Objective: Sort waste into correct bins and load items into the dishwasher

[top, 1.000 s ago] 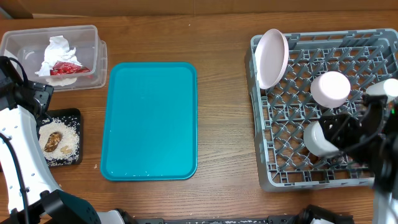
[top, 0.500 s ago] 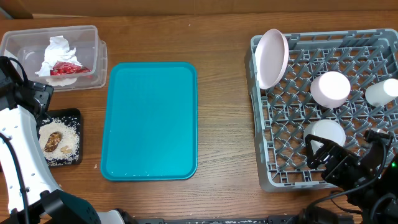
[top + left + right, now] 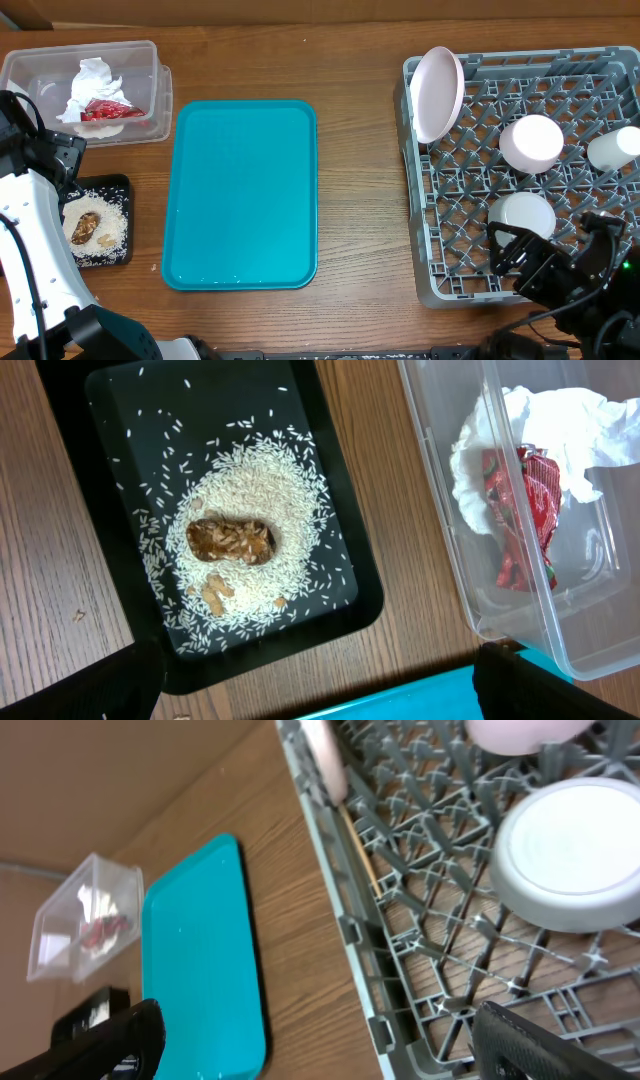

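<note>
Standing wide open and empty, the right tool (image 3: 318,1020) hangs at the near edge of the large square grey plastic dish rack (image 3: 470,130), its arm folded low at the counter's (image 3: 360,150) right corner. The upturned pale grey-green round bowl (image 3: 522,215) sits on the pegs just beyond its fingers. The left tool (image 3: 315,680) is likewise open and is poised over the shallow black rectangular plastic tray (image 3: 340,480) and the clear rectangular plastic tub (image 3: 440,530).
</note>
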Controlling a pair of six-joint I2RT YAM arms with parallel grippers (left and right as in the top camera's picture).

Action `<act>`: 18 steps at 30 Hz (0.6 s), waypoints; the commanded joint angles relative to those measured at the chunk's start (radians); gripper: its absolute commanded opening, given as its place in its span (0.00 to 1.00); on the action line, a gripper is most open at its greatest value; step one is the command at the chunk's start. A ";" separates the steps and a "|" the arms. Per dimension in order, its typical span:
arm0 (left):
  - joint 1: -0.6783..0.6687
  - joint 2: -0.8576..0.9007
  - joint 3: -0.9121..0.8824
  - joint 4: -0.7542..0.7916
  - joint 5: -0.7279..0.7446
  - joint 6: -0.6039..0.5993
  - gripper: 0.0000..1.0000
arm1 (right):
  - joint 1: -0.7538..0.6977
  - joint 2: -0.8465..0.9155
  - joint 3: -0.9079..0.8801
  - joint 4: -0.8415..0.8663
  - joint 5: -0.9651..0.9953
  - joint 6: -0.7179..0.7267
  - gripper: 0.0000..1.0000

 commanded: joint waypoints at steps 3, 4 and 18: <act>-0.002 0.007 0.002 0.001 -0.014 -0.010 1.00 | 0.137 0.002 -0.002 0.026 0.022 -0.102 1.00; -0.002 0.007 0.002 0.001 -0.014 -0.010 1.00 | 0.159 0.002 -0.002 0.036 0.029 -0.104 1.00; -0.002 0.007 0.002 0.001 -0.014 -0.010 1.00 | 0.385 -0.089 -0.200 0.394 0.132 -0.100 1.00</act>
